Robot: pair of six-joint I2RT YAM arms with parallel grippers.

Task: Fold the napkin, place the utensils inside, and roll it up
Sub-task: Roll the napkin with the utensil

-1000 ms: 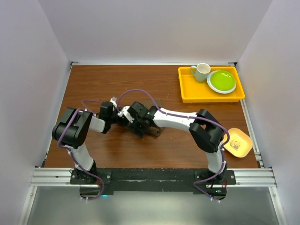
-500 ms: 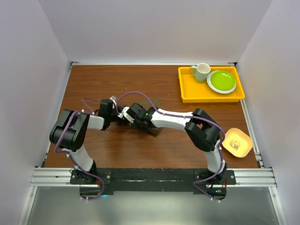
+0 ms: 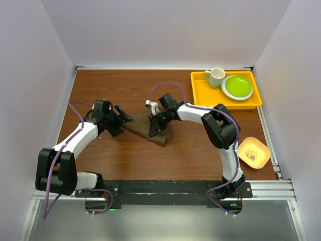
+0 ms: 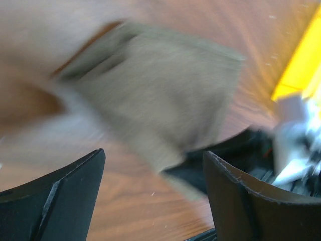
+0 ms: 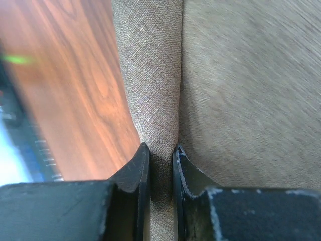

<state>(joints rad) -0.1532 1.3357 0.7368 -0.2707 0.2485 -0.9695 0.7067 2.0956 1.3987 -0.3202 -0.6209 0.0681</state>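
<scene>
2 grippers meet at the napkin (image 3: pixel 136 132), which lies as a bunched strip on the table (image 3: pixel 100 85). The right gripper (image 5: pixel 160 159) is clamped on a raised ridge of the cloth, its fingers (image 5: pixel 134 173) squeezing the fold from both sides. More napkin spreads flat ahead of it and to its right, with bare wood to its left. The left gripper (image 4: pixel 154 155) has its jaws spread wide with nothing between them. The napkin sits just ahead of its tips, blurred and apart from them. From above, the strip runs from just off the left tips to under the right gripper. Well beyond the right gripper stands a tray (image 3: pixel 200 103) holding 1 cup (image 3: pixel 216 76) and 2 stacked plates. A dish (image 3: pixel 254 152) lies near the right arm's elbow.
</scene>
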